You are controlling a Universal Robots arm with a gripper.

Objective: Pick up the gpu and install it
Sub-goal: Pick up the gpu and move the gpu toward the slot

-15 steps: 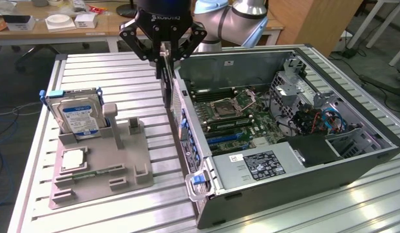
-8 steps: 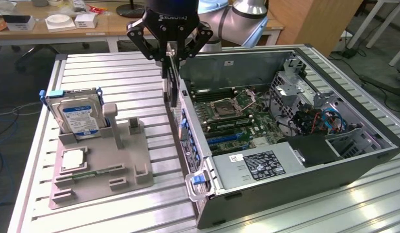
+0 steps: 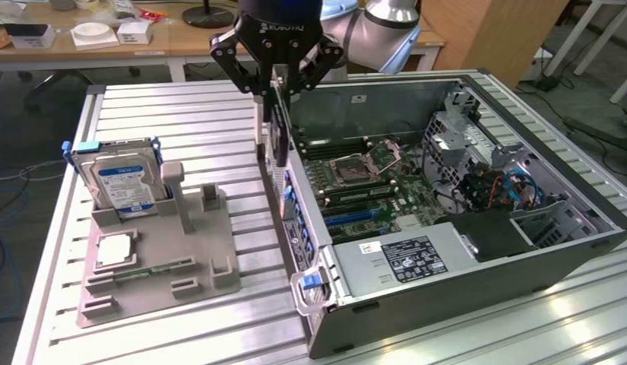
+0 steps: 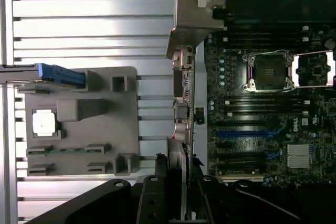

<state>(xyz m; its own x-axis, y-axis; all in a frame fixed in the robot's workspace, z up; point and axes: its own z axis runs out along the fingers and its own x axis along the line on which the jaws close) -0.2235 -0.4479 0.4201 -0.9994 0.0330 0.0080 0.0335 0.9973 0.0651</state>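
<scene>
**Exterior view.** The tool (image 3: 277, 87) hangs over the exterior view's left wall of the computer case (image 3: 476, 281). Its jaws are closed partway, clamping the top edge of the gpu (image 3: 280, 129). The gpu hangs straight down below the fingertips, upright and edge-on, with its lower end near the case wall. Whether it touches the wall cannot be told. It appears as a thin, flat, dark card with a pale strip along one side.

Count:
- one gpu
- one case, lying open on the slatted tabletop (image 3: 191, 106)
- one grey fixture (image 3: 161, 251) to the exterior view's left of the case, carrying one hard drive (image 3: 121, 182) standing upright, one processor chip (image 3: 115, 249) and one green memory stick (image 3: 140, 268)

**Wrist view.** The dark fingers (image 4: 157, 182) flank the gpu (image 4: 177, 148), which is seen end-on as a narrow grey strip between them. It sits between the fixture (image 4: 105, 129) and the motherboard (image 4: 252, 129). One processor chip (image 4: 43, 123) lies on the fixture.
</scene>
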